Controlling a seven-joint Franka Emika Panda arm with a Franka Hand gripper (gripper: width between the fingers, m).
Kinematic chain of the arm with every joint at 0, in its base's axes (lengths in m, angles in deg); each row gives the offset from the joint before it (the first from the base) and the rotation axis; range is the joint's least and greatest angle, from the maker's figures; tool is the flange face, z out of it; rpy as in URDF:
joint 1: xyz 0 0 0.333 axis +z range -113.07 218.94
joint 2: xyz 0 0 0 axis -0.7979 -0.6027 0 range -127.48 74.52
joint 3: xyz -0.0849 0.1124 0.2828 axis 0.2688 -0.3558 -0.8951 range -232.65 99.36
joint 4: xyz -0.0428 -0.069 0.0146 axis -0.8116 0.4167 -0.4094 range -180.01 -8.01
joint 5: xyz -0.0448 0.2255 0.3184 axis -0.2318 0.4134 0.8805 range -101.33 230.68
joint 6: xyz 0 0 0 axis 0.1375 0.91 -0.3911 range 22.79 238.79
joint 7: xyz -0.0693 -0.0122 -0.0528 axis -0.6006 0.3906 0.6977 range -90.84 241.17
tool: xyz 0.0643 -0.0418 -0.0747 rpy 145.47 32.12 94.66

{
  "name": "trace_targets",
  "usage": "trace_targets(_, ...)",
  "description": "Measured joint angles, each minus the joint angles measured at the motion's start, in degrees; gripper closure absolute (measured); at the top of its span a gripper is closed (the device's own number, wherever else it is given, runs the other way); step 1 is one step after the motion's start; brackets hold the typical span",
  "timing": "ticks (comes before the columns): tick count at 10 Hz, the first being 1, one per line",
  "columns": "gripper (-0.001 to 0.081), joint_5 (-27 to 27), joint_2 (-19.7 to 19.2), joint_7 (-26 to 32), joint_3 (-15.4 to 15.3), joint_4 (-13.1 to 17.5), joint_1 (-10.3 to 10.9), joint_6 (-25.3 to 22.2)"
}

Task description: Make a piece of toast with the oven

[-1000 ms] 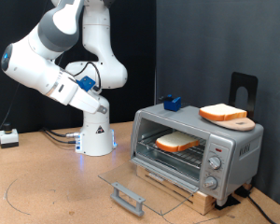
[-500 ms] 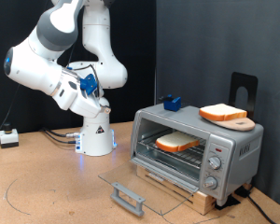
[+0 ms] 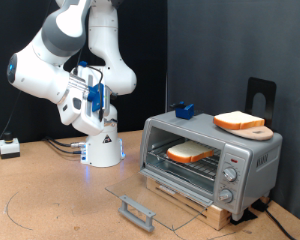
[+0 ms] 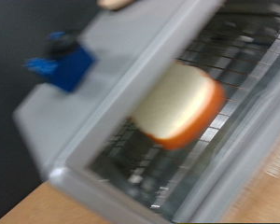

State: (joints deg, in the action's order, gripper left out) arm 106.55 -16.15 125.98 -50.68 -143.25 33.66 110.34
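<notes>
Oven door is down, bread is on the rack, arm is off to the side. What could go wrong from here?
The lowered glass door of the boxy silver toaster oven juts out over the table; a low sweep by the gripper might clip it. The pale orange-crusted bread slice sits near the rack's front and might slide off if jolted.

The whole wrist view is motion-blurred: the oven [image 4: 177, 121], the piece of toast [image 4: 177, 107] on its rack and a blue object [image 4: 61, 63] at upper left show no fine detail. In the exterior view, the gripper [image 3: 93, 92] at centre left is too small to read its fingers, and the oven's [image 3: 252, 150] knobs are too small to read.
</notes>
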Motion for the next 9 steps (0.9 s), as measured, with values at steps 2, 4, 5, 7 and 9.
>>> trace_targets(2,-0.0004,-0.58,-0.18,-5.86,-1.47,-1.29,0.01,6.36)
trace_targets(4,-0.0004,-3.36,-1.49,-8.87,-1.72,-1.28,0.0,7.22)
trace_targets(5,-0.0004,-3.11,-1.47,-8.5,-1.72,-1.29,0.0,7.22)
trace_targets(7,-0.0004,-3.22,-2.67,-18.46,-1.34,-0.16,-0.12,0.8)
trace_targets(9,-0.0004,-3.28,-4.49,-23.93,-1.09,0.9,-0.22,-1.59)
